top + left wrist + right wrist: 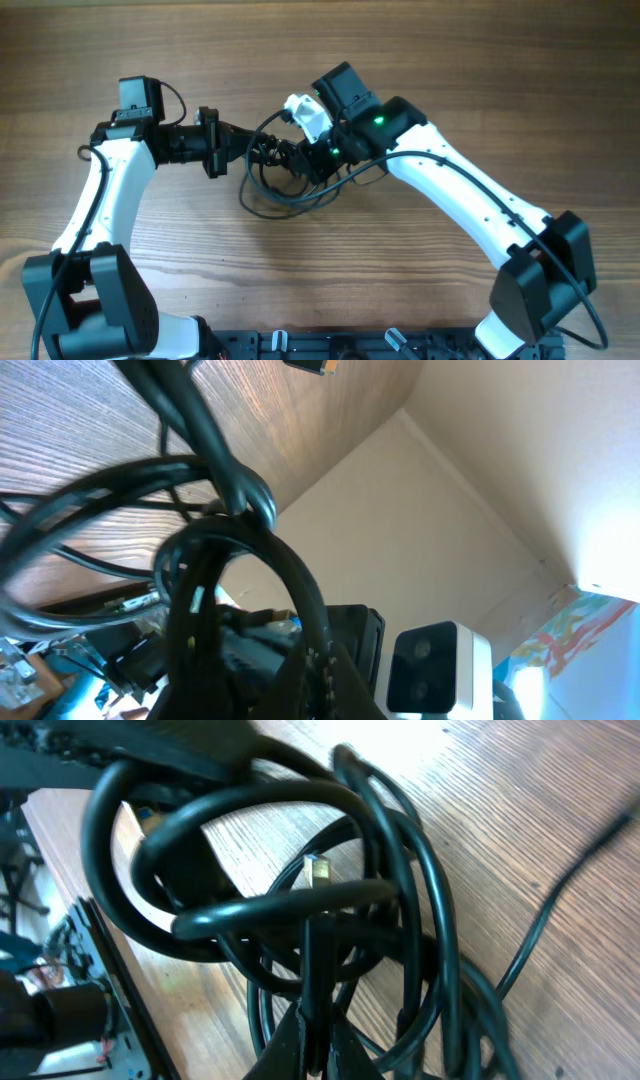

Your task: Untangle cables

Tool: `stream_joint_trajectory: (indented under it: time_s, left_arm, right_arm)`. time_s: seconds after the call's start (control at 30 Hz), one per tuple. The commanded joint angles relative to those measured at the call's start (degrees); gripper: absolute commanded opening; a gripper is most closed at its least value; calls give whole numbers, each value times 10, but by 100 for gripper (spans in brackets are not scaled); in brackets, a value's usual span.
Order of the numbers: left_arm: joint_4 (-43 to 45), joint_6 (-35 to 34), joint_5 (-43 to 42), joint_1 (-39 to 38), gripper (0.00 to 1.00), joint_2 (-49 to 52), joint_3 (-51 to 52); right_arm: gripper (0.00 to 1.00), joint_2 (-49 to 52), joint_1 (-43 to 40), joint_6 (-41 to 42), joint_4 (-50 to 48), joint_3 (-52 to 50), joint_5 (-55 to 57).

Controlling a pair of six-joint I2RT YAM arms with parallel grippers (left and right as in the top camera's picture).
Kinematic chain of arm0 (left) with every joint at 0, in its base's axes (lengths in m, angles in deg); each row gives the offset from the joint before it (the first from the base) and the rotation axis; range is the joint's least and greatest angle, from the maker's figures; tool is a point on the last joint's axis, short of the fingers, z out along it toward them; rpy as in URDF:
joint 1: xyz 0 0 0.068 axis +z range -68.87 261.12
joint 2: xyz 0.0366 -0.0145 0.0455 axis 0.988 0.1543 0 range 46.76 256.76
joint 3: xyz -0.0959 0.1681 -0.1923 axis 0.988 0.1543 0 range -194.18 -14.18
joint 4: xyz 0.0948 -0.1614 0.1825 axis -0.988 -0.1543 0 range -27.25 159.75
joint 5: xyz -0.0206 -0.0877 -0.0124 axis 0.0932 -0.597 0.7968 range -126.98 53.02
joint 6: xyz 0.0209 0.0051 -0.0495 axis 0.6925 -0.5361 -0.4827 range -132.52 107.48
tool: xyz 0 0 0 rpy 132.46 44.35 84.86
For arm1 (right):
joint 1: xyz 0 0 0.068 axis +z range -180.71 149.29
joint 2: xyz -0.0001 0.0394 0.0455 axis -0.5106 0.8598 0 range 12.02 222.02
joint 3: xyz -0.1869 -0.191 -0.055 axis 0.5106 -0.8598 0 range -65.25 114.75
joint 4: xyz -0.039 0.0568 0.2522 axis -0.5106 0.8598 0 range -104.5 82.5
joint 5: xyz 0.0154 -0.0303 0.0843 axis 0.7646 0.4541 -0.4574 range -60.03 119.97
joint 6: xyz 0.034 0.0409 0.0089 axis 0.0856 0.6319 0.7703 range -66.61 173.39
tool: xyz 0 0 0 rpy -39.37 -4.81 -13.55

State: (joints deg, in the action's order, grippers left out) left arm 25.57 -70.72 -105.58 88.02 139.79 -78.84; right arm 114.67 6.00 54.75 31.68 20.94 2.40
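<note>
Left gripper (252, 152) sits just left of frame centre in the overhead view, clenched. On its wrist view I note its dark fingers (320, 680) at the bottom edge, pressed together, with a thick black loop rising out of them. I record it as grasping a strand of the cables (268, 153).

I find the right gripper (300, 162) just right of frame centre, also clenched. Its wrist view shows the fingertips (300, 1045) meeting at bottom centre, with one vertical strand running up from between them into the tangle. I record it as pinching that strand.

I locate the cables between the two grippers, at the middle of the wooden table (450, 60). A knotted cluster lies between the fingertips, and loose loops sag toward the lower centre of the overhead frame. Seen from the right wrist, several loops overlap and cross, and a small metal plug tip (320, 870) shows inside the tangle, slightly above centre. I cannot tell how many separate cords are present.

A white camera housing (435, 660) appears lower right in the left wrist view.
</note>
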Motion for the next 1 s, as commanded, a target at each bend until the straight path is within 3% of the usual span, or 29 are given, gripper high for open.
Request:
stream_joint_trajectory:
  time_s: [0.0,0.2,0.43,0.47,0.5,0.57,0.83,0.97]
  left_arm:
    - [2,-6,-3,17,4,-12,-8]
    - [2,-5,-3,16,4,-12,-8]
    - [2,-5,-3,16,4,-12,-8]
    - [2,-5,-3,16,4,-12,-8]
    - [2,0,-3,16,4,-12,-8]
    - [2,8,-3,16,4,-12,-8]
    - [-18,9,-3,16,4,-12,-8]
    - [-22,7,-4,16,4,-12,-8]
  right_arm:
    - [4,-61,-56,64,19,15,7]
    - [4,-82,-156,138,15,14,1]
    - [5,-79,-159,120,31,14,-8]
    - [27,-79,-159,96,35,15,-21]
    - [41,-80,-159,76,35,16,-36]
    - [50,-80,-159,50,37,28,-60]
    - [47,-83,-87,-88,42,58,-127]
    - [37,-78,-22,-38,34,56,-10]
